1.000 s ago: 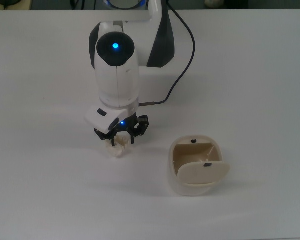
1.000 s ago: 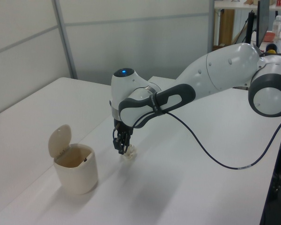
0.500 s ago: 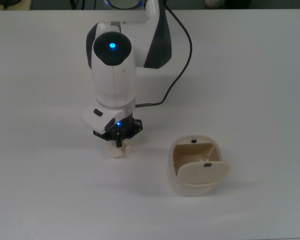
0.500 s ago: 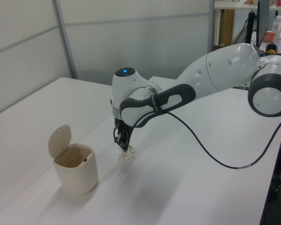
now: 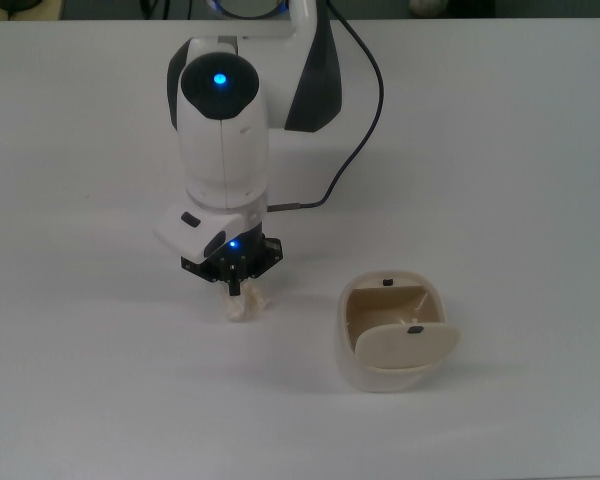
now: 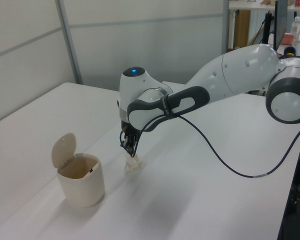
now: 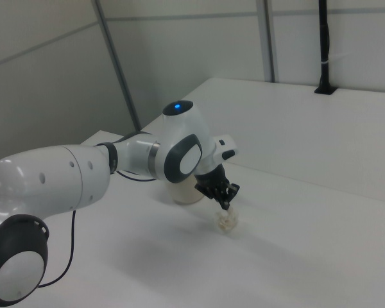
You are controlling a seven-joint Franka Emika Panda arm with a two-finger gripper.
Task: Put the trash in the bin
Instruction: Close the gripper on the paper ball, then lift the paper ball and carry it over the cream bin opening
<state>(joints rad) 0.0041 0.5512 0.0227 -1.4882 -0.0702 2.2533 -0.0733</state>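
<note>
While pinched by the tool (image 5: pixel 234 288), trash (image 5: pixel 242 304) hangs just below, bin (image 5: pixel 392 372) apart.

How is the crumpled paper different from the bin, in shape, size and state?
The trash is an irregular, lumpy wad; the bin is a smooth rounded-square container. The trash is clearly smaller than the bin. The trash hangs pinched in the gripper, while the bin stands alone to the top view's right, lid swung open. Both are cream-coloured.
</note>
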